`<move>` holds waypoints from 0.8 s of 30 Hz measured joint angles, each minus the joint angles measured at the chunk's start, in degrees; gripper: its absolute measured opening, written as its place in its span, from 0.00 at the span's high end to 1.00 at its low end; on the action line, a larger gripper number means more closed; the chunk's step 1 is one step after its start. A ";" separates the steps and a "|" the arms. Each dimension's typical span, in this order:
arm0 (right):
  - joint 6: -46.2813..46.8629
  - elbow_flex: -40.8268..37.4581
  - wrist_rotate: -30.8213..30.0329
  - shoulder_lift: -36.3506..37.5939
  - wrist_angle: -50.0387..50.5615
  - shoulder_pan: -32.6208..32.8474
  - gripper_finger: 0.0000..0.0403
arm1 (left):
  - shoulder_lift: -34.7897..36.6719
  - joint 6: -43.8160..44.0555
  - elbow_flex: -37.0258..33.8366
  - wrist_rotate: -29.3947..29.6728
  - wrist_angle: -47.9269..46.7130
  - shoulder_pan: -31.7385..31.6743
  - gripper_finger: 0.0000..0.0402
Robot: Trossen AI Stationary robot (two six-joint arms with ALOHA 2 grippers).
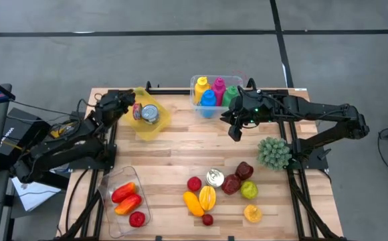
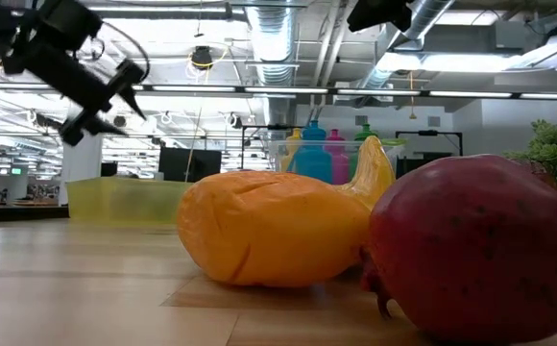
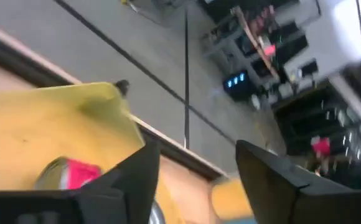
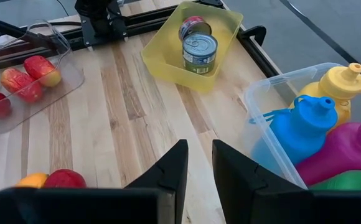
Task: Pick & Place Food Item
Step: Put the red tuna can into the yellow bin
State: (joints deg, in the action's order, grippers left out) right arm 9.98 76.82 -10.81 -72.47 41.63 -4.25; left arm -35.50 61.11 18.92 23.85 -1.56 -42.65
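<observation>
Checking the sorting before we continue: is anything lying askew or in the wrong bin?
One can in the yellow bin lies tipped on its side behind the upright can. Nothing looks spilled.

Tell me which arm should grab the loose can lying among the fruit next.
Probably right. The right gripper hangs empty over bare table, nearer the loose can. The left gripper is open above the yellow bin at the far corner.

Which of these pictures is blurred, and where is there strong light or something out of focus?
Left wrist view: motion-blurred, yellow bin smeared. Low view: bright ceiling lights behind, near pomegranate soft. High and right wrist views: sharp, evenly lit.
</observation>
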 joint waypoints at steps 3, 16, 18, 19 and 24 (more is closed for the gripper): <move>-0.09 0.00 0.00 0.00 0.00 0.00 0.83 | -2.43 -3.14 4.89 -3.87 -7.69 1.06 0.66; -0.98 0.00 0.00 0.00 0.03 0.00 0.83 | -22.14 -7.53 22.73 -14.40 -33.07 8.04 1.00; -0.98 0.00 0.00 0.00 0.14 0.00 0.83 | -23.95 -8.18 24.37 -14.89 -38.50 9.56 1.00; -1.01 0.00 0.00 0.00 0.24 0.00 0.83 | -24.64 -8.14 24.93 -14.88 -40.81 10.27 1.00; -1.62 -0.75 0.00 0.00 0.22 0.00 0.83 | -24.86 -5.28 25.50 -11.73 -46.63 12.80 1.00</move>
State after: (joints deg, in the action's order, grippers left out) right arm 8.35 76.07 -10.81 -72.47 41.84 -4.25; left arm -60.36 55.82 44.42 12.13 -48.19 -29.84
